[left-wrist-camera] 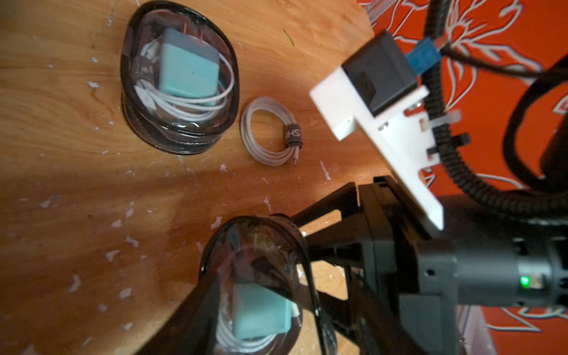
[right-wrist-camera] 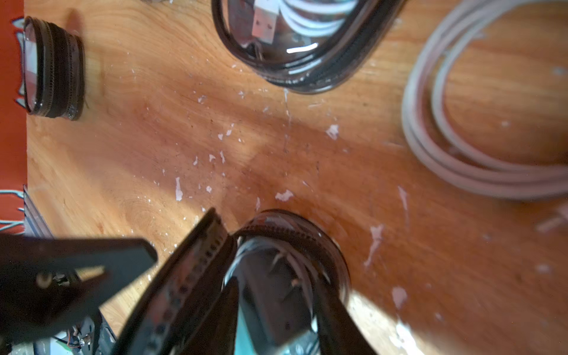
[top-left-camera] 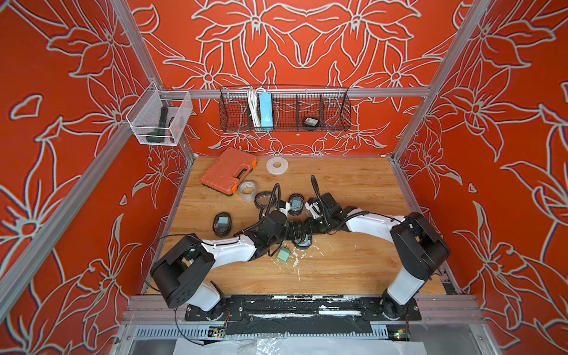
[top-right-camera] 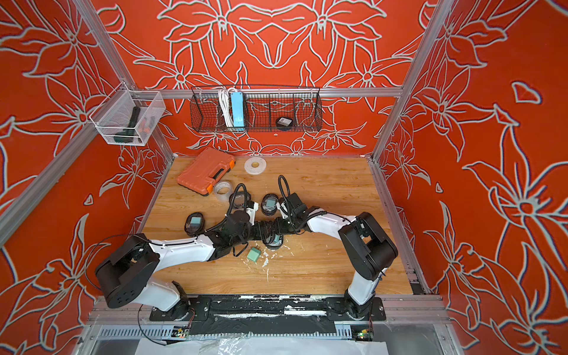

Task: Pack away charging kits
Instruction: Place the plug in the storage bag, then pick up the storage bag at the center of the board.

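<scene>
Since the pouch [left-wrist-camera: 258,246], lower centre, already holds adapter [left-wrist-camera: 261,313] and cable [left-wrist-camera: 229,336], right fingers [right-wrist-camera: 92,264] sit half-spread by its raised flap [right-wrist-camera: 184,292], likely to zip it; left fingers' state unclear.

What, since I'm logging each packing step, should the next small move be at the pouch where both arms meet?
Probably fold the zipper flap down over the pouch and start closing it. The pouch already holds an adapter and a cable, and the flap seems to stand open. The loose adapter and loose cable can wait.
</scene>
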### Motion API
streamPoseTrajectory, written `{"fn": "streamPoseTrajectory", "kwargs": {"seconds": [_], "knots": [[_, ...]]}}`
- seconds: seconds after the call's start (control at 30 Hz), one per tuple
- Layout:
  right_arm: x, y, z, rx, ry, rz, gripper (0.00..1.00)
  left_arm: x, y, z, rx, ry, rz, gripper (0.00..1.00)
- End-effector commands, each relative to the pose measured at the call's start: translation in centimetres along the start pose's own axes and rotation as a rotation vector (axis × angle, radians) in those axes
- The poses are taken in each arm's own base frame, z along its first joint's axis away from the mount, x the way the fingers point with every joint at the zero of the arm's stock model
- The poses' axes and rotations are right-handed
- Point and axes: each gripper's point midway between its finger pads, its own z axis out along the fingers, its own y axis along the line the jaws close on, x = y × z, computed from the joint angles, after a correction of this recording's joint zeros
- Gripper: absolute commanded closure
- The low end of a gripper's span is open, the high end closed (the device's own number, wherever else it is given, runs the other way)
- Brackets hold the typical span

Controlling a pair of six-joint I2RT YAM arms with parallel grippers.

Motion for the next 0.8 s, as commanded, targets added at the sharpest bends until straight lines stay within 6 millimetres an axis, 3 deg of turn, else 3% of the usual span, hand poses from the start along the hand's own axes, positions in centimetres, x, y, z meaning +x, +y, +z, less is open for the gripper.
{"fn": "streamPoseTrajectory", "kwargs": {"seconds": [0.0, 0.17, 0.37, 0.53, 0.63, 0.77], "knots": [[1.3, -0.7, -0.7, 0.055, 0.023, -0.003, 0.52, -2.0, -1.7, -1.6, 0.078, -0.085, 0.008, 0.24], [1.4, -1.6, -1.7, 0.114, 0.007, 0.005, 0.51, -2.9, -0.9, -3.9, 0.083, -0.153, -0.009, 0.17], [1.2, -2.4, -4.7, 0.196, -0.070, 0.018, 0.47, -4.2, 0.7, -8.3, 0.081, -0.312, -0.046, 0.03], [0.9, -1.5, -7.2, 0.198, -0.147, 0.011, 0.38, -5.8, 1.8, -11.9, 0.026, -0.442, -0.078, 0.02], [0.8, 0.3, -7.1, 0.177, -0.157, -0.026, 0.36, -6.2, 1.6, -13.0, 0.020, -0.457, -0.059, 0.02], [0.9, 2.1, -5.4, 0.196, -0.131, -0.070, 0.39, -6.0, 0.8, -12.9, 0.041, -0.421, -0.037, 0.03]]}}
